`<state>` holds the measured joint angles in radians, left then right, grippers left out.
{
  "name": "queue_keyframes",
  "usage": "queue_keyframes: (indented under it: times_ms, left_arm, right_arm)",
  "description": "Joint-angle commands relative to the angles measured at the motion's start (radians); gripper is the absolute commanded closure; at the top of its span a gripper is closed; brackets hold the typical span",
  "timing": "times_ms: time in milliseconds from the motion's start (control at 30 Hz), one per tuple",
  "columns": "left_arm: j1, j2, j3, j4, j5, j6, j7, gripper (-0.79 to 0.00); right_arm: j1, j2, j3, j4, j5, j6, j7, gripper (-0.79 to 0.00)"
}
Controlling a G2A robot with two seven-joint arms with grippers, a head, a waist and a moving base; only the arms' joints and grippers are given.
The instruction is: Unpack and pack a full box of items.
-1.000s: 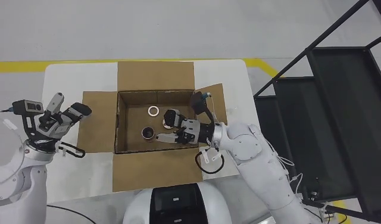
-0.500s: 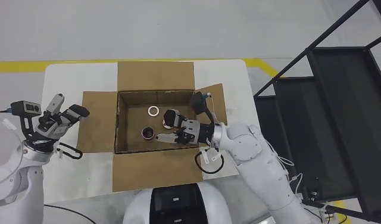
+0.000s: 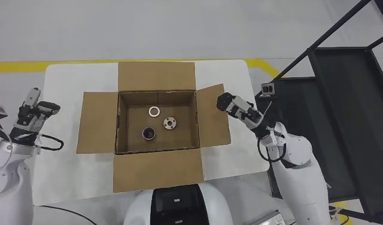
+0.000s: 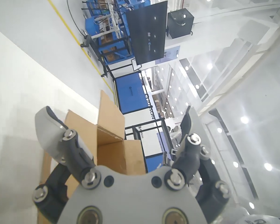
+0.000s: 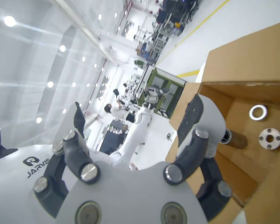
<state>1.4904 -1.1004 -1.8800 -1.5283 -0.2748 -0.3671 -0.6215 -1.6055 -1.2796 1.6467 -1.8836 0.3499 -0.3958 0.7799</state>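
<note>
An open cardboard box sits mid-table with its flaps spread. Inside lie a metal ring, a round flange with holes and a dark cylinder. The same ring, flange and cylinder show in the right wrist view. My right gripper hangs open and empty over the box's right flap. My left gripper is open and empty over the table's left edge, well clear of the box.
The white table has bare room left and right of the box. A dark metal stair frame stands just past the table's right side.
My right arm has pulled out of the box to above the right flap, leaving the flange inside. My left arm has drawn back toward the table's left edge.
</note>
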Motion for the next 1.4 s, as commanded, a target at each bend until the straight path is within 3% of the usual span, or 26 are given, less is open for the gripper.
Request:
queue_keyframes:
  times_ms: [0,100,300,433,633,833,967,1133,1367]
  left_arm:
    - [-0.023,-0.002,0.038,0.047,0.038,0.003,0.009,-0.785]
    - [-0.057,-0.006,0.097,0.121,0.081,0.017,0.032,-0.785]
    - [-0.108,-0.021,0.185,0.239,0.165,0.030,0.179,-0.785]
    - [-0.111,-0.028,0.216,0.258,0.098,0.028,0.146,-0.785]
    - [-0.073,-0.024,0.186,0.196,-0.133,0.062,-0.068,-0.785]
    - [0.004,-0.016,0.128,0.036,-0.319,0.143,-0.243,-0.785]
    - [0.041,-0.014,0.132,-0.067,-0.390,0.212,-0.326,-0.785]
    - [0.033,-0.017,0.230,-0.131,-0.335,0.223,-0.366,-0.785]
    - [-0.011,-0.023,0.355,-0.110,-0.181,0.189,-0.340,-0.785]
  right_arm:
    - [-0.019,0.002,0.028,0.029,0.033,0.007,-0.022,-0.785]
    - [-0.028,0.004,0.042,0.082,0.015,0.018,-0.059,-0.785]
    - [-0.014,0.006,0.010,0.171,-0.064,0.020,-0.086,-0.785]
    - [0.000,0.007,-0.029,0.223,-0.105,0.037,-0.083,-0.785]
    - [0.027,0.008,-0.083,0.243,-0.083,0.039,-0.042,-0.785]
    - [0.024,0.009,-0.111,0.179,0.015,0.021,0.022,-0.785]
    - [0.021,0.009,-0.155,0.127,0.060,0.029,0.065,-0.785]
    - [0.077,0.002,-0.253,0.180,0.081,0.021,0.091,-0.785]
    - [0.189,-0.015,-0.409,0.330,-0.042,0.021,0.053,-0.785]
